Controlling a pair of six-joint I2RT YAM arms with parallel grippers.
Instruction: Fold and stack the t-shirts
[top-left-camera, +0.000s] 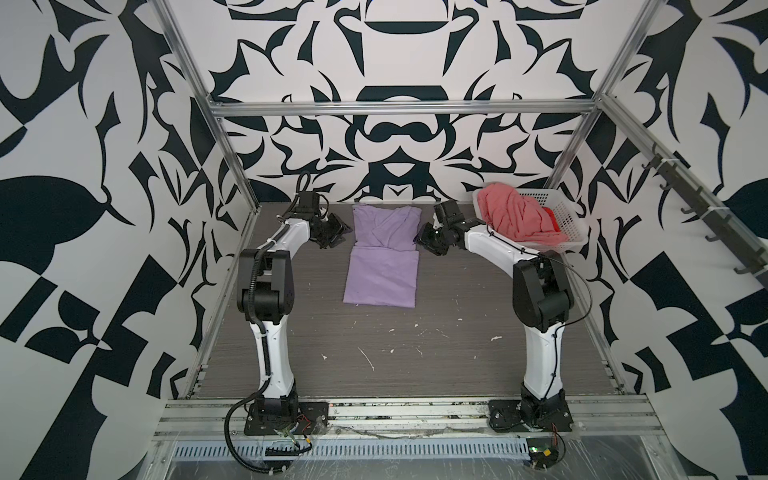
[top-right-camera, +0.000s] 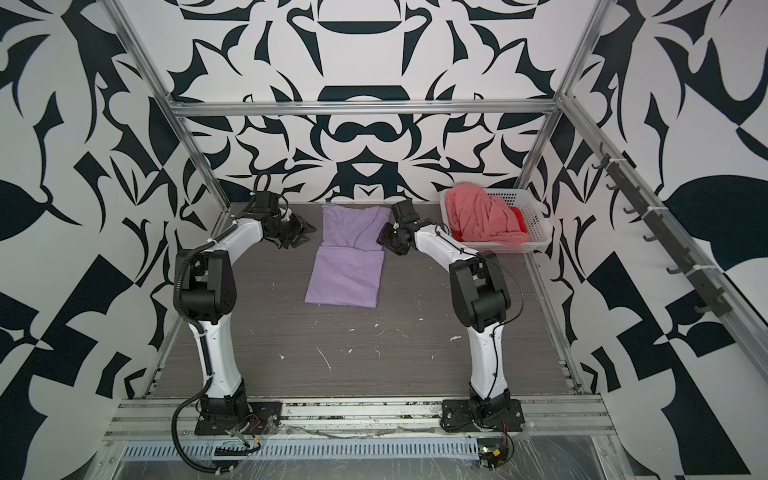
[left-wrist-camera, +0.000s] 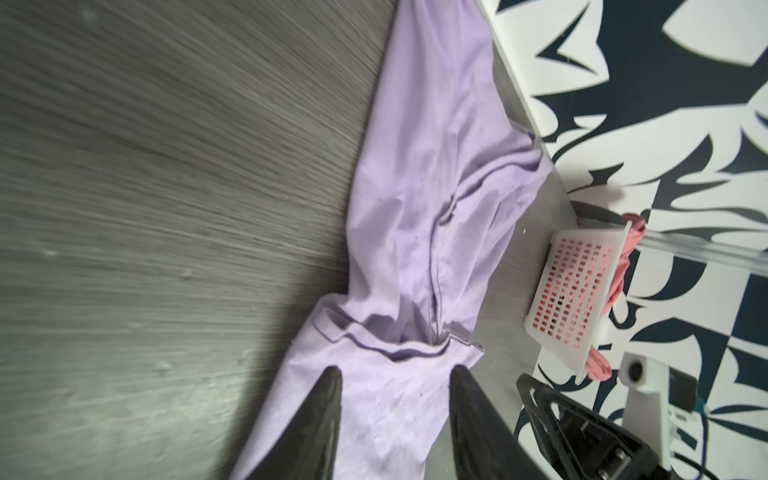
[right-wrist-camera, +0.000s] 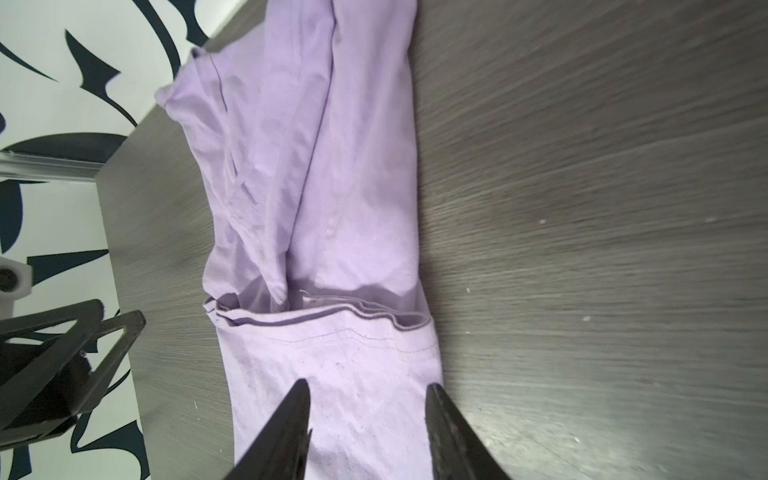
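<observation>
Now the left tool (left-wrist-camera: 395, 376) stands with its jaws spread and nothing between them, its tips over the lavender t-shirt (left-wrist-camera: 419, 232). Likewise the right tool (right-wrist-camera: 368, 388) is spread and empty above the same shirt, near the stitched hem. In both top views the two tools flank the shirt's far half, the left one just beside its left edge and the right one at its right edge; whether that one touches the cloth I cannot tell. The shirt lies flat at the back middle of the worktop (top-left-camera: 374, 357), sleeves turned in, its near half doubled so the hem runs straight across the middle. Bare worktop spreads wide in front and to both sides. A white basket (top-left-camera: 575, 241) sits in the far right corner, holding a salmon-pink t-shirt (top-left-camera: 515, 220) and a red t-shirt (top-left-camera: 550, 218).
</observation>
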